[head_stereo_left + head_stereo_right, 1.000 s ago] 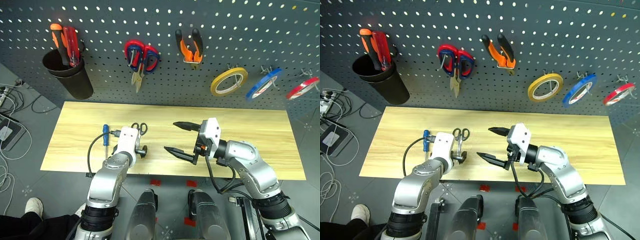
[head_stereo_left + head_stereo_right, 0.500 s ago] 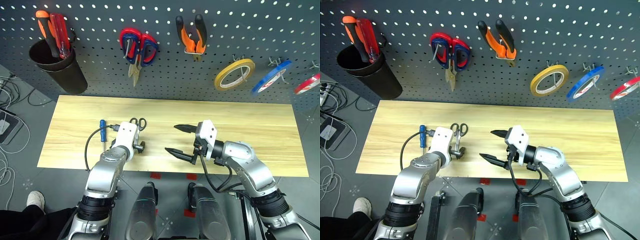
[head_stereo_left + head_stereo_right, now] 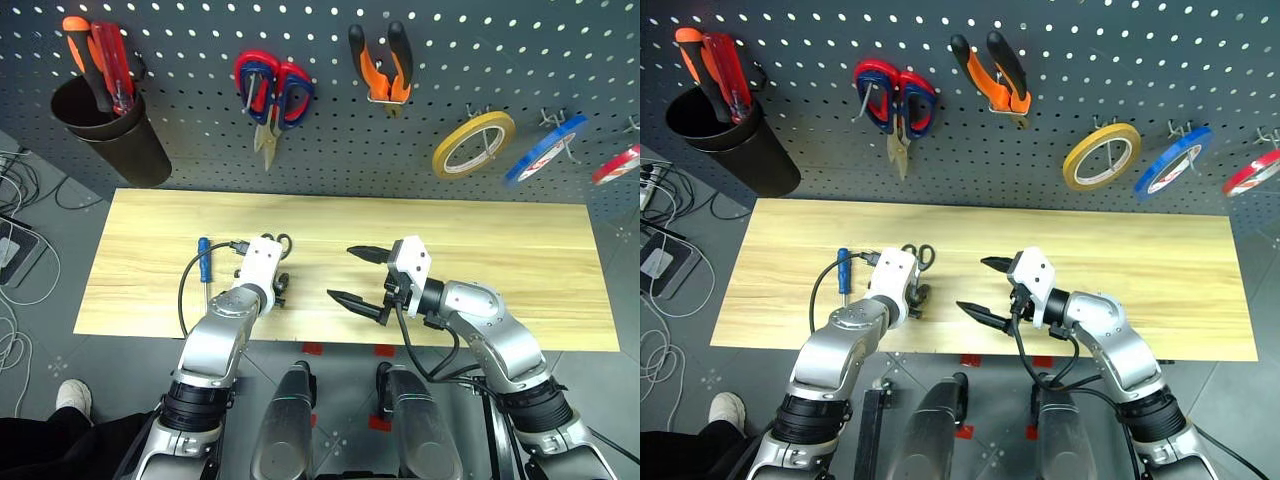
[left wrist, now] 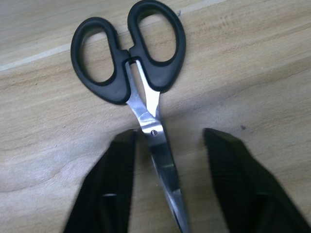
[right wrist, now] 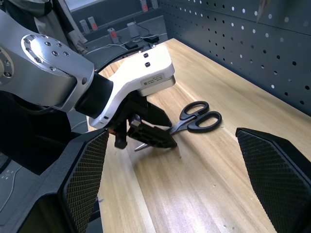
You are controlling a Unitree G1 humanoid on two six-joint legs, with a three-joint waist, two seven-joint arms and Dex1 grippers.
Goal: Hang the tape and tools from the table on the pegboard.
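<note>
Left tool (image 4: 165, 179) straddles the black scissors' (image 4: 141, 73) blades, not clamped yet; right tool (image 3: 358, 275), at 3 o'clock, gapes wide.

A light wooden desk (image 3: 520, 250) is seen across the middle of the frame, below a dark grey pegboard (image 3: 200, 150). On the pegboard are hung red-handled scissors (image 3: 272, 92), orange-and-black pliers (image 3: 380, 70), a yellow tape ring (image 3: 473, 144), a blue tape ring (image 3: 545, 149) and a red tape ring (image 3: 615, 164). A black cup (image 3: 110, 135) at upper left holds screwdrivers. On the desk, a blue-handled screwdriver (image 3: 204, 262) lies left of the left gripper (image 3: 277, 288), which is placed over black-handled scissors (image 3: 279, 243). The right gripper (image 3: 358, 276) is held with fingers wide apart at centre.
</note>
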